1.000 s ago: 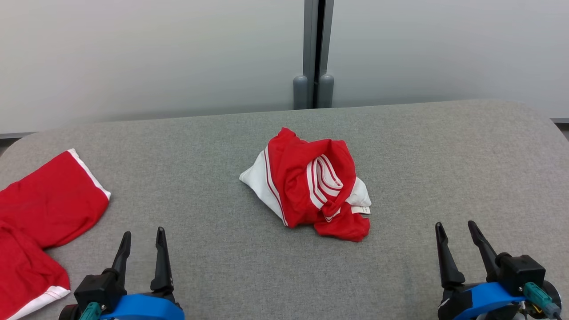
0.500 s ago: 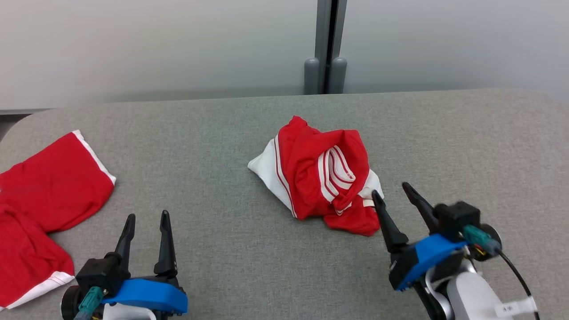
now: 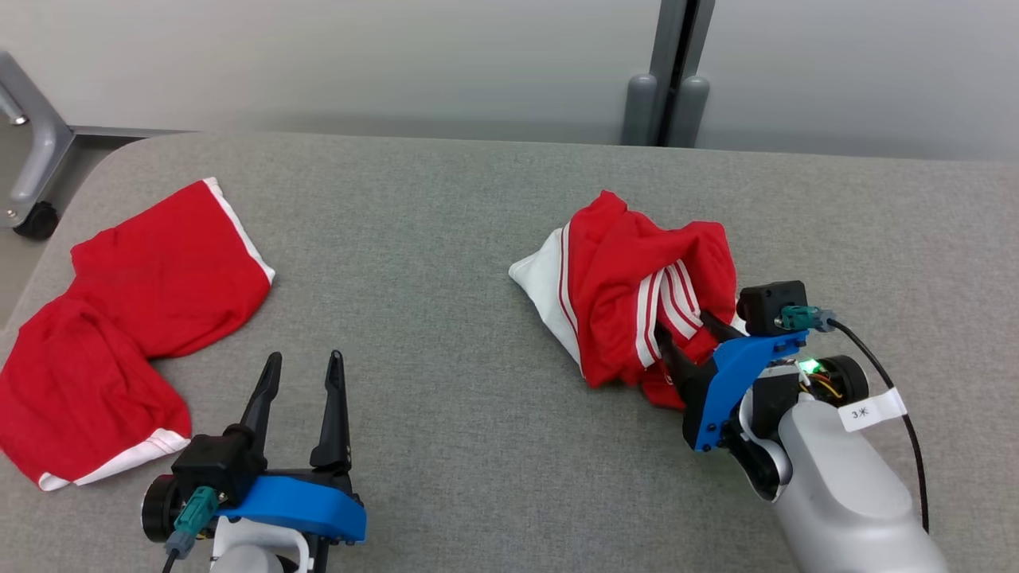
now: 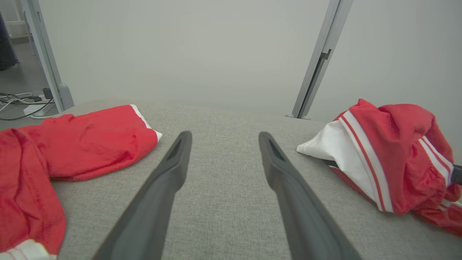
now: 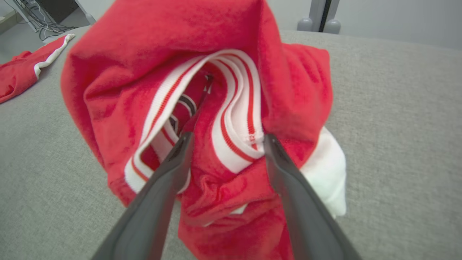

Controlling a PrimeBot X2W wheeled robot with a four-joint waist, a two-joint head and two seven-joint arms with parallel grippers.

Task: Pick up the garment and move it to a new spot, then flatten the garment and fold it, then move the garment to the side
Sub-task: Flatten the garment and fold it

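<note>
A crumpled red garment [image 3: 629, 294] with white panels and striped trim lies bunched on the grey table [image 3: 446, 239], right of centre. My right gripper [image 3: 686, 333] is open, its two fingers pushed into the near folds of the heap. In the right wrist view the fingers straddle a fold of the garment [image 5: 231, 108] with striped ribbing, spread apart and not closed. My left gripper [image 3: 302, 378] hovers open at the near left over bare table. The left wrist view shows its fingers [image 4: 173, 169] spread, with the garment [image 4: 382, 155] off to the right.
A second red garment [image 3: 127, 318] with white hems lies spread at the table's left end, also seen as red cloth [image 4: 72, 144] left of my left fingers. A grey post [image 3: 673, 72] stands behind the table's far edge, and a metal frame leg [image 3: 32, 143] at the far left.
The head camera has swung, shifting the whole scene rightward. My right gripper has advanced from the near right into the crumpled garment's front folds, staying open. The left gripper holds its pose.
</note>
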